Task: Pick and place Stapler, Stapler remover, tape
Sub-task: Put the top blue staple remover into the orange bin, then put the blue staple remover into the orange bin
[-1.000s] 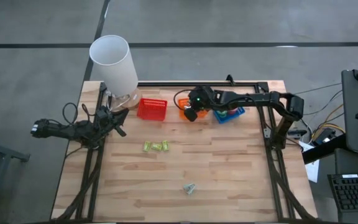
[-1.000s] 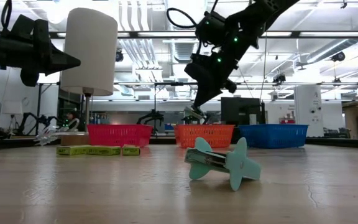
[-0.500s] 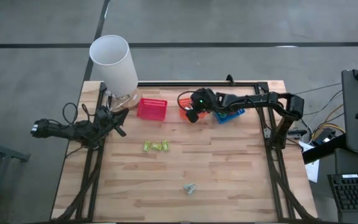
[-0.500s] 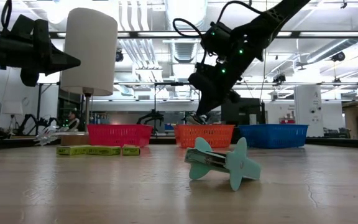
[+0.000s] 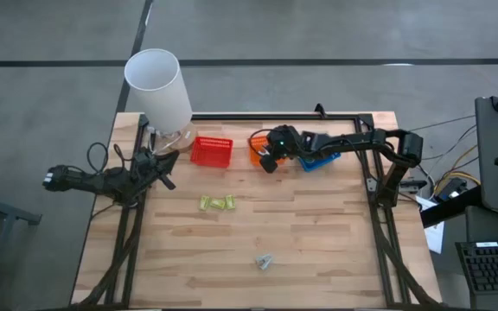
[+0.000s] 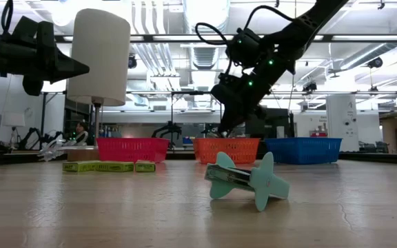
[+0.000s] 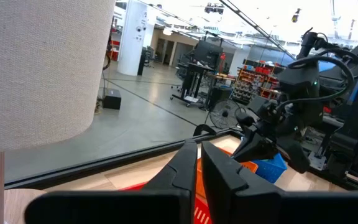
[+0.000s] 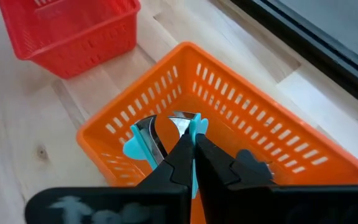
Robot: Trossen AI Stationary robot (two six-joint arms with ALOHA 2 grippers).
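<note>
My right gripper (image 8: 191, 142) hovers over the orange basket (image 8: 241, 106), shut on a teal staple remover (image 8: 151, 134) with metal jaws. From above it shows at the basket's near side (image 5: 268, 162), and in the low view it hangs just above the basket rim (image 6: 225, 132). A second teal staple remover (image 5: 264, 261) (image 6: 247, 180) rests on its wing tips on the bare wood near the front. Small green boxes (image 5: 217, 203) (image 6: 105, 166) lie flat mid-table. My left gripper (image 5: 169, 175) (image 7: 199, 163) waits shut by the left edge. No tape rolls or stapler show. My right gripper pinches the staple remover by one teal wing (image 8: 199, 127) between its two fingers, coming from above and slanting down. The remover is lifted clear, hanging inside the mouth of the orange basket with its metal jaws (image 8: 180, 120) and other wing (image 8: 132, 149) free.
A red basket (image 5: 211, 150) stands left of the orange one and a blue basket (image 5: 318, 161) right of it, all along the far edge. A white lamp (image 5: 158, 86) stands at the far left corner. Bare wood lies across the middle and near side.
My right gripper has come down toward the orange basket, carrying the staple remover lower until it hangs at the basket's rim. It has stayed shut.
</note>
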